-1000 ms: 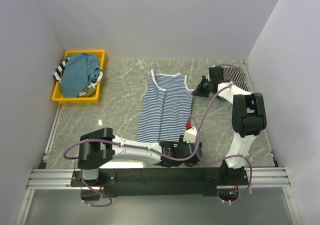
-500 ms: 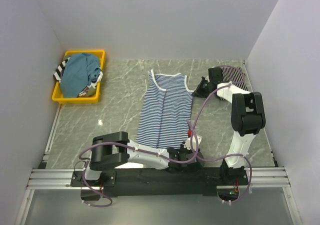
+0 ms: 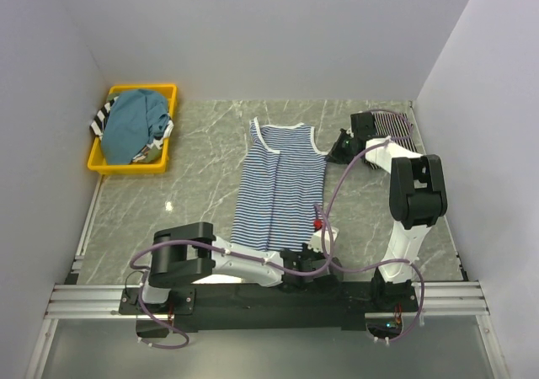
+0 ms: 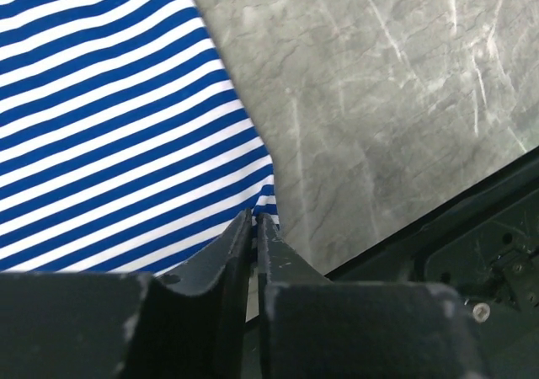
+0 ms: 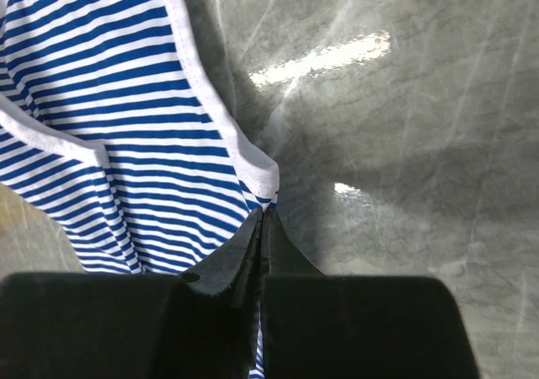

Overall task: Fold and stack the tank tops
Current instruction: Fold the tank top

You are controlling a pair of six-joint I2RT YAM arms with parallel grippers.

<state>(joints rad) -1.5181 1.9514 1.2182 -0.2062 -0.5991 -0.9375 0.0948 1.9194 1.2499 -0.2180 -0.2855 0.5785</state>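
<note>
1. Two grippers grip one garment, and the nearest is the left gripper [image 3: 310, 258], low over the near edge of the table [image 3: 194, 202]. In its wrist view the jaws stand narrow, almost together, and the near right hem corner of the blue-and-white striped tank top [image 3: 282, 181] goes in between the tips; I judge it is pinched there.
2. Only a little of the corner is in this pinch. If the arm lifts fast, the cloth can slip out, or only the upper layer may come up.
3. Further away, the tank top lies flat in the middle of the table, hem near and straps far, with a lengthwise crease down its body. This crease can open if the two ends rise unevenly.
4. A purple cable [image 3: 337, 195] hangs just beside the right edge of the cloth. In a fold toward the far end it could catch the fabric and drag it crooked.
5. At the right underarm corner, the right gripper [image 3: 341, 149] is closed tightly on the white-trimmed edge. This edge is thin, so a strong pull may stretch it.
6. Farthest, the yellow bin [image 3: 101, 165] at the far left holds the teal top [image 3: 135, 125] and other striped tops, not yet folded. A thin-striped dark cloth [image 3: 392, 125] lies behind the right arm.
</note>
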